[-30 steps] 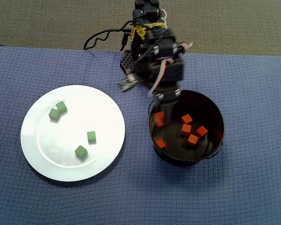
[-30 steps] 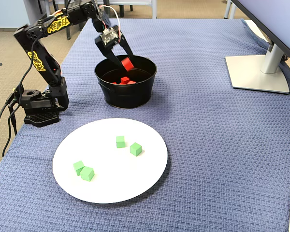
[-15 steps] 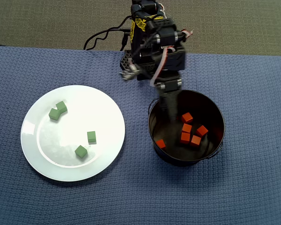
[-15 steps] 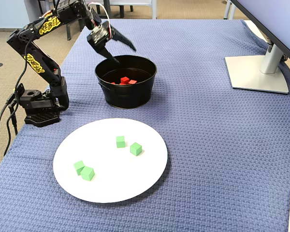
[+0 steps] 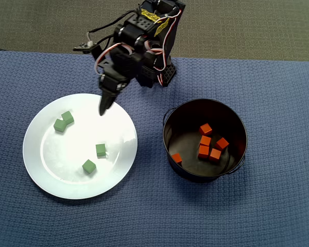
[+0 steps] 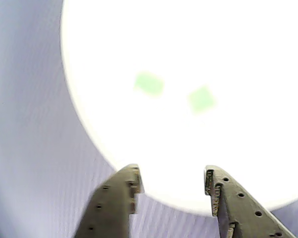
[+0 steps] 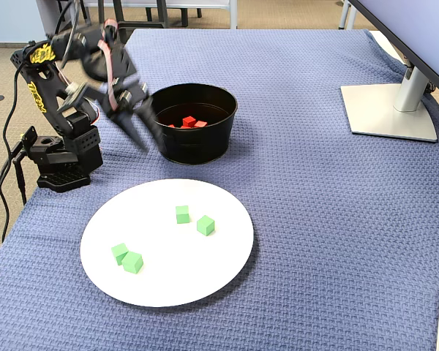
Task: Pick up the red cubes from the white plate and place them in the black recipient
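Note:
Several red cubes (image 5: pixel 205 140) lie on the floor of the black recipient (image 5: pixel 170 118); in the fixed view they show inside the recipient (image 7: pixel 197 150) as a red cluster (image 7: pixel 190 121). The white plate (image 5: pixel 77 136) holds only green cubes (image 5: pixel 100 150). My gripper (image 5: pixel 104 106) hangs over the plate's upper right rim, open and empty. In the wrist view the gripper (image 6: pixel 172 181) frames the edge of the plate (image 6: pixel 188 39), with two green cubes (image 6: pixel 149 83) ahead. In the fixed view the gripper (image 7: pixel 140 135) is motion-blurred, left of the recipient.
The arm's base (image 7: pixel 58 164) and its cables sit at the left edge of the blue woven cloth in the fixed view. A monitor stand (image 7: pixel 391 110) is at the far right. Green cubes (image 7: pixel 205 225) are scattered across the plate (image 7: pixel 168 285).
The gripper let go of a red cube inside the recipient, rose out open, then swung left in the overhead view to the plate's rim. The cube now lies with the others.

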### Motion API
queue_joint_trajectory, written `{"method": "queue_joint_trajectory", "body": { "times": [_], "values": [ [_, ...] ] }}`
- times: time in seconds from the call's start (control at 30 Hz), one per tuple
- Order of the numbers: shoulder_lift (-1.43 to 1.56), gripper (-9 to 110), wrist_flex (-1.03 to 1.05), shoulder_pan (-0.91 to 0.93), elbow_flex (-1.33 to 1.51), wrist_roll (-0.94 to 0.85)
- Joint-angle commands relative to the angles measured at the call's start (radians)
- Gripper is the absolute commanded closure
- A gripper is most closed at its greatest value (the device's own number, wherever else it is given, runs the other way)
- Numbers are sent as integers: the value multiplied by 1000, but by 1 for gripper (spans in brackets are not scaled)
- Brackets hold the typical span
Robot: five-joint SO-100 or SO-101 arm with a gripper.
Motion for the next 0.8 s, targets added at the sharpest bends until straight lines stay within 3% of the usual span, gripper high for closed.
{"method": "queue_joint_trajectory", "body": {
  "times": [0.0,0.3,0.77],
  "values": [
    [66,99,-153,75,164,-49],
    [183,102,-202,-64,423,-37],
    [416,102,-184,-365,686,163]
  ]
}}
